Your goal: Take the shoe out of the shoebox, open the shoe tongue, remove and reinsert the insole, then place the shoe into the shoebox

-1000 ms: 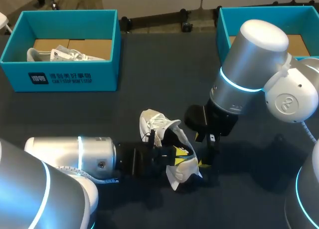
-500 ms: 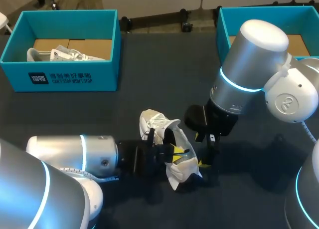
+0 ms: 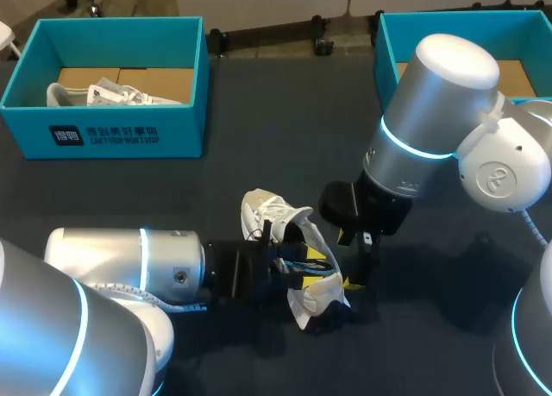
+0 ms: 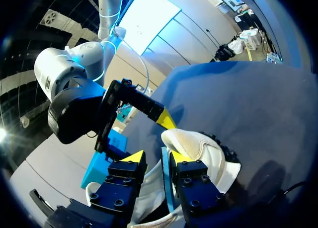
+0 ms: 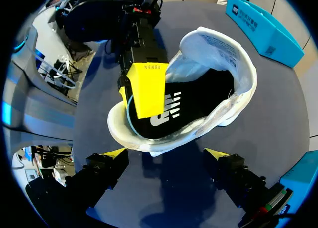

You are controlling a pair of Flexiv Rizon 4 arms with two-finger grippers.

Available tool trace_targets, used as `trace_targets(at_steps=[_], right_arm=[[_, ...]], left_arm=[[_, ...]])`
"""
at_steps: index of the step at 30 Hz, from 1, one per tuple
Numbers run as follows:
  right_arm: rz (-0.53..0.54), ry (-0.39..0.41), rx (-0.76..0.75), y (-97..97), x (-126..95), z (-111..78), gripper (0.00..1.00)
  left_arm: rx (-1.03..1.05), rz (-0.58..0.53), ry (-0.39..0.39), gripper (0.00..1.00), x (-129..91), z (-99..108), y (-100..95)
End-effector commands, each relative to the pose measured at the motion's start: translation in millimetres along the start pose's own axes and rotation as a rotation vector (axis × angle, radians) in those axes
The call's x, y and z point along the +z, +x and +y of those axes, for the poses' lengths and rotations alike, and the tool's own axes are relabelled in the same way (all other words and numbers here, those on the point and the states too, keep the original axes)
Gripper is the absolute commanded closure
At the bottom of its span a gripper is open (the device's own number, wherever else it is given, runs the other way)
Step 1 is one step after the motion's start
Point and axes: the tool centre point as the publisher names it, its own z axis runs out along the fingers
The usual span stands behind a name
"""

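1. Dark table [image 3: 259, 128] fills the frame, and its far edge runs along the top behind two boxes.
2. From the right edge, the right arm [image 3: 431, 111] reaches in to just right of centre. The right jaws point down at the table and stand wide apart. In the right wrist view the shoe lies just ahead of them, apart from both tips.
3. Low across the lower left lies the left arm [image 3: 121, 267]. The left jaws are nearly together, clamped on the shoe's heel.
4. At upper left stands the teal left shoebox [image 3: 129, 133], lidless, with a white logo and a line of dark print on its front wall. A second white shoe [image 3: 112, 92] lies inside it. The teal right shoebox [image 3: 386, 47] at upper right is partly hidden by the right arm.
5. A white shoe [image 3: 276, 219] rests on the table at lower middle, between the two arms and well apart from both boxes, with its mouth gaping.
6. Inside it lies a black insole [image 5: 198, 101] with a white logo. The insole's teal edge sits between the left jaws, alongside the white heel wall.
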Motion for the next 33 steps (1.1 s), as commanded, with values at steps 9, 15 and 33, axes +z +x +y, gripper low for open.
trace_targets(at_steps=[9, 15, 33], right_arm=[[-0.001, 0.002, 0.001, 0.3, 2, 0.8, 0.00], [-0.001, 0.002, 0.001, 0.3, 2, 0.8, 0.00], [0.001, -0.001, -0.007, 0.3, 0, 0.3, 0.00]], left_arm=[[-0.033, 0.069, -0.012, 0.64, -24, 0, -5.0], [-0.048, 0.119, -0.017, 0.64, -32, 0, -5.6], [-0.057, 0.244, -0.081, 0.65, -52, 12, 5.9]])
